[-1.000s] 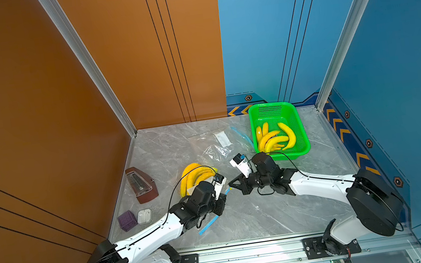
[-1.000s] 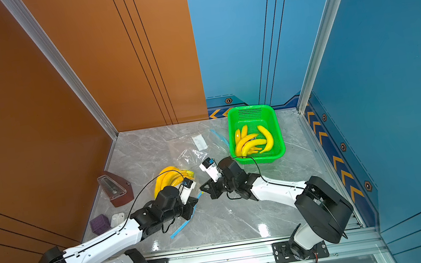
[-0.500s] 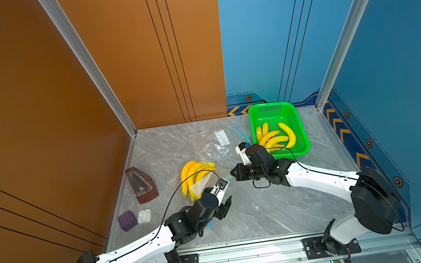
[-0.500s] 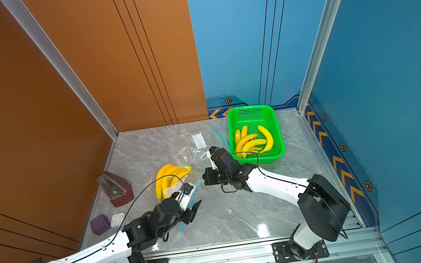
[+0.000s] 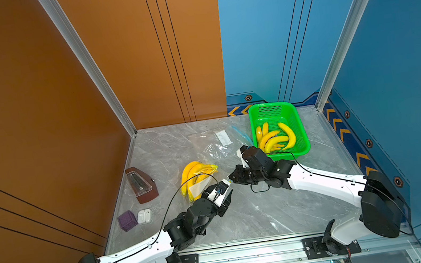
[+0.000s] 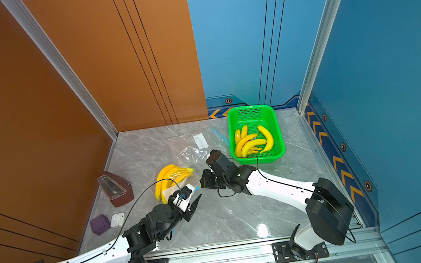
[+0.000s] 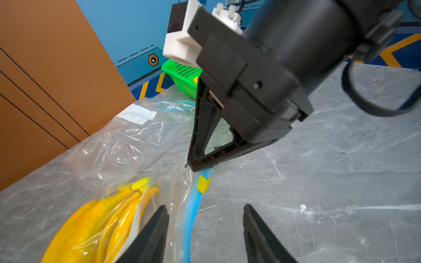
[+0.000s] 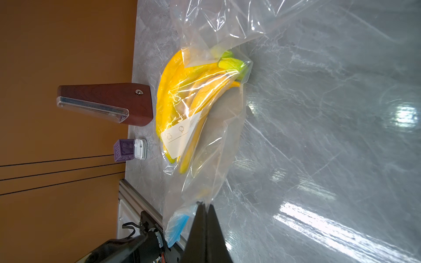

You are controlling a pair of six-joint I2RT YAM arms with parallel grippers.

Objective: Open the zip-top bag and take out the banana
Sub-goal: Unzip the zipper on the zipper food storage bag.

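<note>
- While the right gripper (image 8: pixel 203 206) is clamped on the corner of the zip-top bag (image 8: pixel 216 141), the left gripper (image 7: pixel 205 206) hangs with jaws apart, holding nothing and straddling the blue zip strip (image 7: pixel 192 209).
- Just ahead of the left fingertips sits one yellow slider (image 7: pixel 202 184), right by the right gripper's tip.
- I'd call this the opening step. Next, the left jaws need to close on that slider and draw it along the strip while the right anchors the corner (thin plastic, it could slip).
- One banana bunch (image 8: pixel 173 91) lies inside the bag, beside both grippers.
- Count, farther out:
  - a second, empty bag (image 5: pixel 213 143)
  - one green basket (image 5: pixel 270 111) of loose bananas, too overlapped to count
  - one metronome (image 5: pixel 141 185)
  - one purple cube (image 5: pixel 127 220)
  - one earbud case (image 5: pixel 144 216)
</note>
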